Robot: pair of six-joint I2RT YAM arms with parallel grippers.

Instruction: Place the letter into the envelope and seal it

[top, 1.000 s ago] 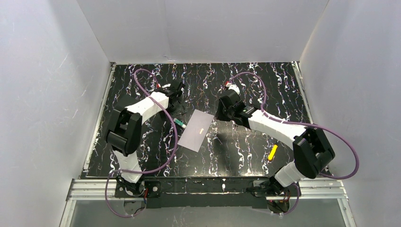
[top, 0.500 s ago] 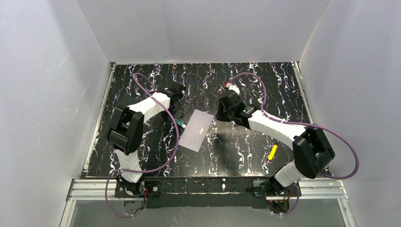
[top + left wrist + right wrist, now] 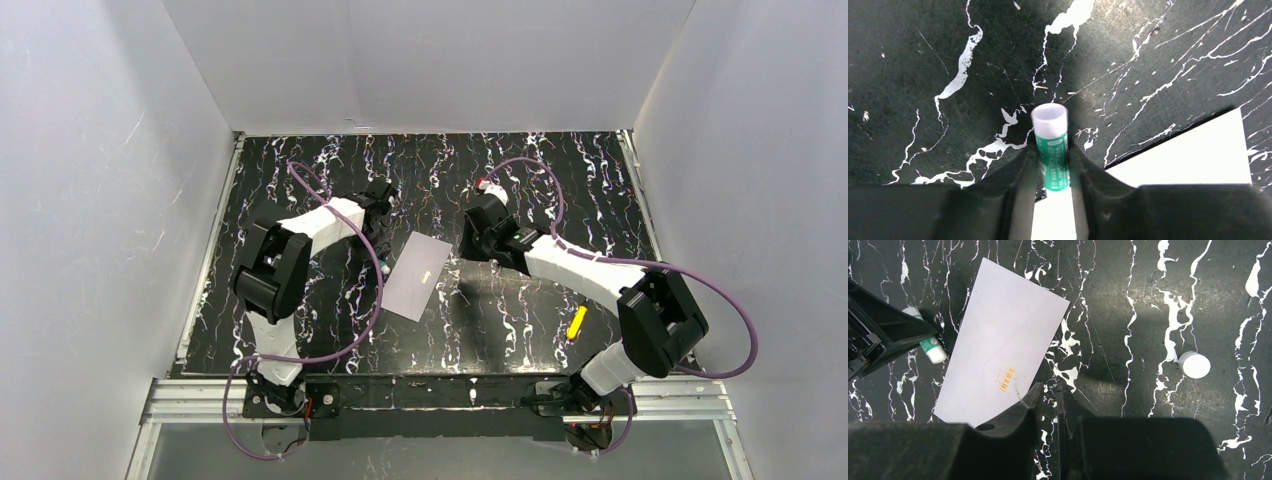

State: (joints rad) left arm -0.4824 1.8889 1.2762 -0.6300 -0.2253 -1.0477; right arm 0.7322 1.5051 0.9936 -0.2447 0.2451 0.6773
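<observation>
The pale lavender envelope (image 3: 420,275) lies flat mid-table, a small orange print on its upper face (image 3: 1003,340); its corner shows white in the left wrist view (image 3: 1198,150). The letter is out of view. My left gripper (image 3: 378,252) (image 3: 1054,160) is at the envelope's left edge, shut on a green glue stick (image 3: 1052,150) whose white end points away from the wrist. My right gripper (image 3: 470,240) (image 3: 1050,390) hovers by the envelope's right corner, its jaws a narrow gap apart with only table between them.
A round white cap (image 3: 1195,365) lies on the black marbled table (image 3: 540,170) to the right of the right gripper. A yellow object (image 3: 577,322) lies near the right arm's base. White walls enclose three sides.
The left gripper moved down toward the envelope's left edge and closed on the glue stick. The right arm and the envelope stayed put.
</observation>
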